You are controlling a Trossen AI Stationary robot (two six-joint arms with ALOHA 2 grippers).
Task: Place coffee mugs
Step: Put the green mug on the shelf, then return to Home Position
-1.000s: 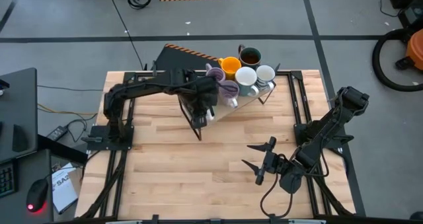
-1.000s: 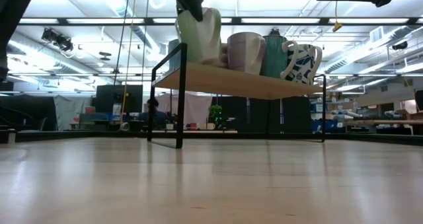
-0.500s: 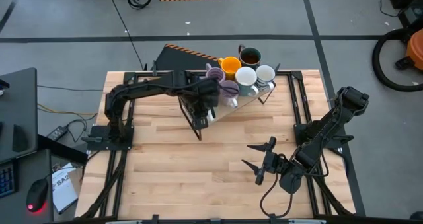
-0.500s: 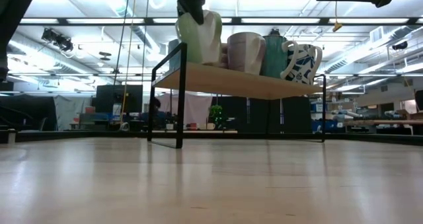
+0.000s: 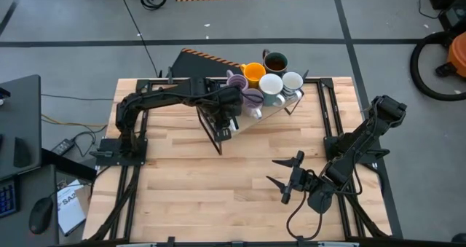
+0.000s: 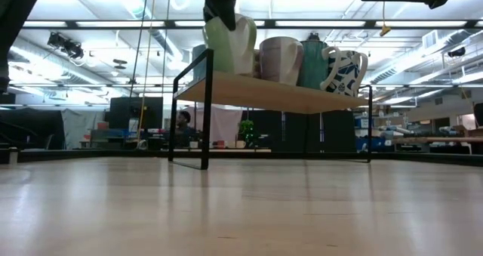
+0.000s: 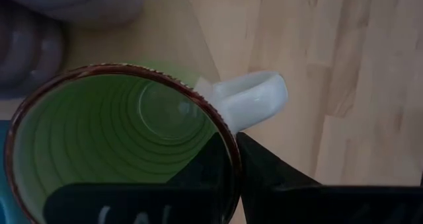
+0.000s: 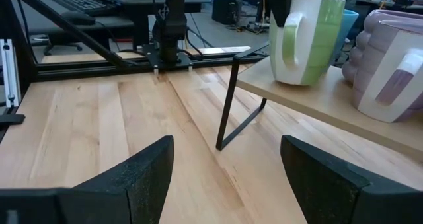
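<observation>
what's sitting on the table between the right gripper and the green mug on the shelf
Nothing: in the right wrist view only bare wooden table lies between the open right gripper and the green mug, apart from the shelf leg.

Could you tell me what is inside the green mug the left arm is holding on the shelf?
The green mug looks empty: ribbed walls and a bare bottom show. One of the left gripper's fingers dips inside the rim, covering part of the wall.

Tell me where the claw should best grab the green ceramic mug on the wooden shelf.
Probably the rim wall of the green ceramic mug, from straight above beside its white handle: it stands upright, mouth open. The left claw already pinches there.
</observation>
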